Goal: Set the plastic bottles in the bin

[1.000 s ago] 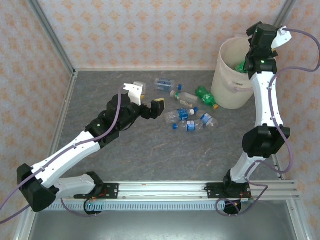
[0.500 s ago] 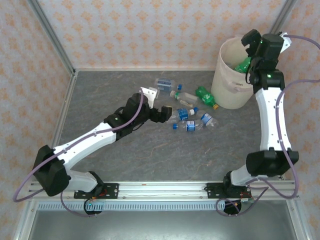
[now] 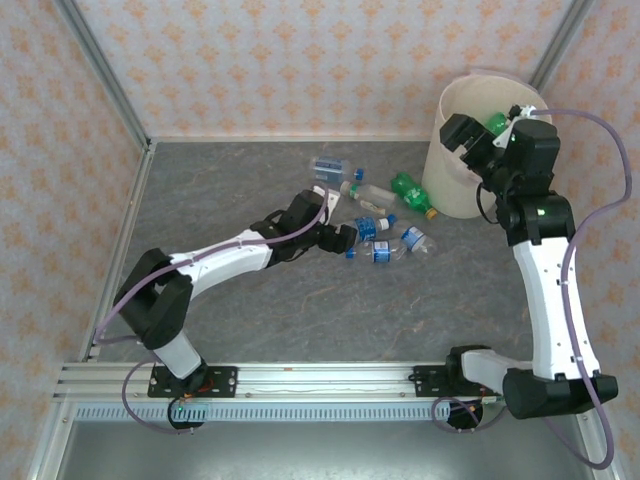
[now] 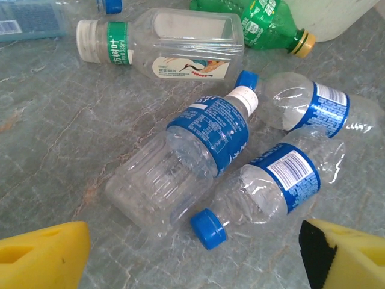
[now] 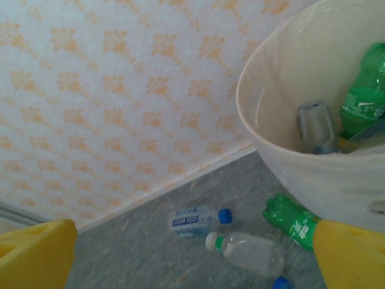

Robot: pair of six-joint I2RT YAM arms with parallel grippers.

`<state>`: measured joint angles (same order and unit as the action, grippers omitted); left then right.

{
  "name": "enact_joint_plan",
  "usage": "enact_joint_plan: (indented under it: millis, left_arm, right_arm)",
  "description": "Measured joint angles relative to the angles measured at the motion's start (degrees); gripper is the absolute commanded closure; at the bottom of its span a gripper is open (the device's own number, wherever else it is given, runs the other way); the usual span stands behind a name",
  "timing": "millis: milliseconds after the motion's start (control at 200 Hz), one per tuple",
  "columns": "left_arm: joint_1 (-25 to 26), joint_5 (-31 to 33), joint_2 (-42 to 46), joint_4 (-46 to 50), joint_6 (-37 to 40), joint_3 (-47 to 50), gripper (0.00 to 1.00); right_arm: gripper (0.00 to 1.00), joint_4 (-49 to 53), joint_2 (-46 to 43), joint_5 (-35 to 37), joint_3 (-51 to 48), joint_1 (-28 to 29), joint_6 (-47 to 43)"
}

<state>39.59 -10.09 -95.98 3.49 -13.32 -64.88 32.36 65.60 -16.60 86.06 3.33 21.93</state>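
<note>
- The left end effector [image 4: 195,256] hangs low over the plastic bottles [image 3: 375,235] that lie on the desk [image 4: 60,138]. Its yellow fingers [image 4: 42,259] are wide apart and nothing is between them.
- In the middle of the left wrist frame lies a clear white-capped bottle [image 4: 186,162] with a blue label. A blue-capped bottle [image 4: 264,192] lies against its right side and touches it.
- Further up in the frame are a third clear bottle [image 4: 313,111], a square bottle with a green label [image 4: 162,51] and a green bottle [image 4: 264,21]. The green bottle is just beside the bin [image 3: 465,195].
- The right end effector [image 5: 194,253] is at the rim of the bin, in the upper right of the top frame. Its fingers are spread and it holds nothing. Inside the bin I see another green one [image 5: 364,90] and a greyish one [image 5: 316,126].
- The bottles look empty, so I judge them very light. Their walls look thin and some are already dented, so a strong squeeze will probably crush them more.
- They are smooth and round, so they can slip or roll away when only one finger touches first.
- The best place to hold is, I think, across the labelled middle of the white-capped bottle, with the fingers square to its length. The shoulder near the cap is stiffer but narrower.
- Because the two bottles touch, the wide opening may catch both, or push the neighbour aside.
</note>
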Motion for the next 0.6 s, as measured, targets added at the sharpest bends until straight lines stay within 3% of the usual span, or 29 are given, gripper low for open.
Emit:
enact_joint_plan:
  millis: [265,601]
  left_arm:
    - [0.24,-2.47,-5.55,-0.42,3.89,-4.50,0.24]
    - [4.07,-5.92,-9.25,-1.60,6.75,-7.41,0.29]
  right_arm:
    - [0.00,2.19,-4.52,-2.89,-4.00,0.00,-0.96]
    - [0.00,3.48,-4.48,-3.65,-5.01,0.00,-1.07]
